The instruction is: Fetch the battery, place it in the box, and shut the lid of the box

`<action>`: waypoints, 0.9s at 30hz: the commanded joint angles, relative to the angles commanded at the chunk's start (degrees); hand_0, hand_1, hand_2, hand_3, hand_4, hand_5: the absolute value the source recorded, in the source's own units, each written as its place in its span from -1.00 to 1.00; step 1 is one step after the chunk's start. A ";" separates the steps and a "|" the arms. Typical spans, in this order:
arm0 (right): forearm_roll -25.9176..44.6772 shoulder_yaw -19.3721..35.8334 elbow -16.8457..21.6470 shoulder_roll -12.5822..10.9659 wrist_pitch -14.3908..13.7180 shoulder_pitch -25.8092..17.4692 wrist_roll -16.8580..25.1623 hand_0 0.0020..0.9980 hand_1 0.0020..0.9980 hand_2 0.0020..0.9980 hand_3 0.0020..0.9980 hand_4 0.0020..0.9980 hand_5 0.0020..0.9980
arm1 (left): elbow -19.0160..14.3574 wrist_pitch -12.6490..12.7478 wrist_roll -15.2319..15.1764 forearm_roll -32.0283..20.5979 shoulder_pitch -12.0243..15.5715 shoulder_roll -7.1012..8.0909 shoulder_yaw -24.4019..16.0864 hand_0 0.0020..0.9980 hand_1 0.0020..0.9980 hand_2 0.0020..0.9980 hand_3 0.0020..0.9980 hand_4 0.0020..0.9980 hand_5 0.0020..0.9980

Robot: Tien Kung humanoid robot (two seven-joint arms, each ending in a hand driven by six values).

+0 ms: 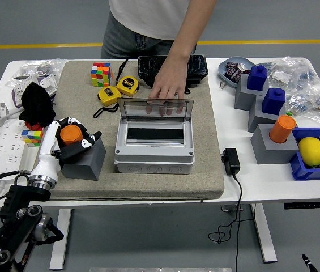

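Head view: left hand [69, 141] wrapped round orange battery [71, 134] atop grey block [85, 160], fingers [81, 144] curled against its sides. Probably light, rigid, smooth; best gripped round the middle. Grey box [154, 148] just beside, lid [156, 109] propped open by person's hand [168, 89]. Right hand unseen.

White table [244, 187] — beige mat [205, 141], power strip [4, 148], adapter [231, 161].

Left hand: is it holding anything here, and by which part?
The left hand has its fingers curled around the sides of the orange cylindrical battery, which sits on the grey block. Whether the grip is firm cannot be told.
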 joint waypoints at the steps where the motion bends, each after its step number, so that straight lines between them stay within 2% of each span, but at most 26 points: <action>1: 0.00 0.03 0.00 -0.01 0.00 0.00 0.00 0.71 0.49 0.45 0.53 1.00 1.00 | 0.01 0.17 -0.12 0.02 -0.02 -0.01 0.08 -0.80 -0.82 -0.76 -0.76 1.00 -1.00; 4: -0.08 0.25 0.00 -0.02 -0.02 -0.01 -0.01 0.71 0.49 0.45 0.53 1.00 1.00 | 0.12 0.76 -0.59 -0.07 -0.10 -0.09 0.29 -0.80 -0.82 -0.76 -0.76 1.00 -1.00; 5: -0.04 0.28 0.00 -0.02 -0.02 -0.01 0.01 0.71 0.49 0.45 0.53 1.00 1.00 | 0.22 1.00 -0.87 -0.30 -0.12 -0.10 0.40 -0.86 -0.94 -0.86 -0.87 1.00 -1.00; 13: -0.01 0.45 0.00 -0.04 -0.07 0.12 0.03 0.71 0.49 0.45 0.53 1.00 1.00 | 0.81 0.63 -3.82 -4.60 -0.65 -0.30 0.78 -0.89 -0.99 -0.90 -0.92 1.00 -1.00; 27: 0.03 0.56 0.00 -0.04 -0.06 0.18 0.08 0.71 0.49 0.45 0.53 1.00 1.00 | -1.00 2.64 -4.36 -3.42 -1.40 -0.45 0.90 -0.90 -1.00 -0.91 -0.94 1.00 -1.00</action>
